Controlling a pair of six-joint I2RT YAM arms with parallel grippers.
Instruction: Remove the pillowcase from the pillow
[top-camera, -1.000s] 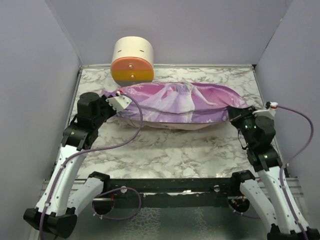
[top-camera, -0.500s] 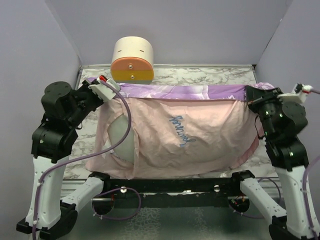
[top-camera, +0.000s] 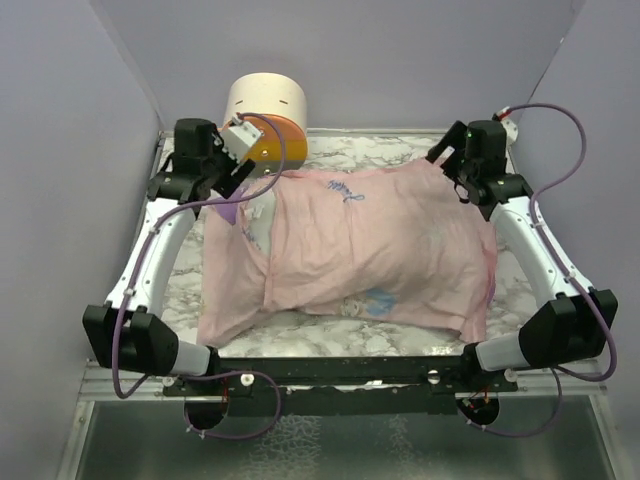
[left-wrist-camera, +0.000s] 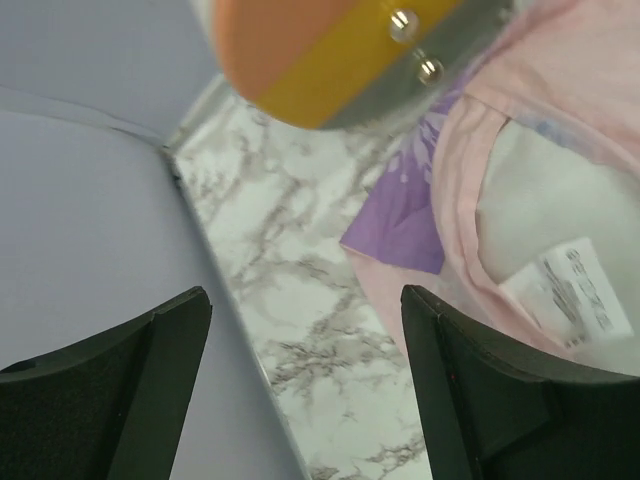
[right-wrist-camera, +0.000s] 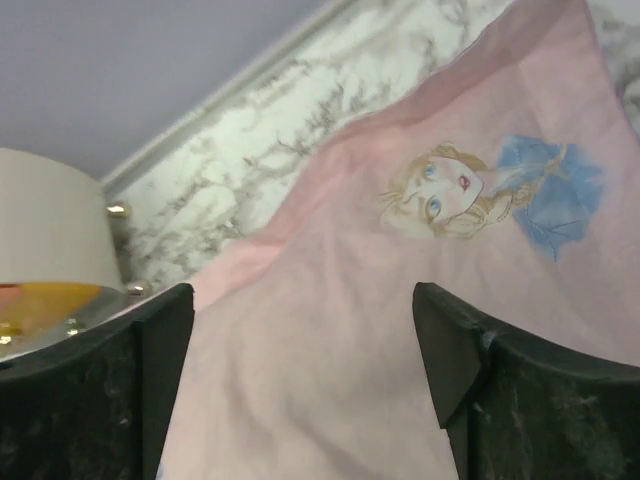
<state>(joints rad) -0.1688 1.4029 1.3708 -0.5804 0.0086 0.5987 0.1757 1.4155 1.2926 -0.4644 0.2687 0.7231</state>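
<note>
1. The pillowcase (top-camera: 380, 250) is seen mostly pale pink, with a purple patch at one corner and a faint blonde princess in blue printed on it.
2. The pillow (left-wrist-camera: 545, 200) is shown off-white.
3. The counter (top-camera: 400, 150) is done in white-grey marble.
4. The drawer unit (top-camera: 262, 100) is coloured cream and orange.

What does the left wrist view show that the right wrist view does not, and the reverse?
Left wrist only: the white pillow with its label, showing past the pillowcase edge, and a purple corner of that cloth. Right wrist only: a cartoon girl's face on the pink cloth. Both: the pillowcase, the marble table, the round drawer unit, and an open, empty left gripper or right gripper.
</note>
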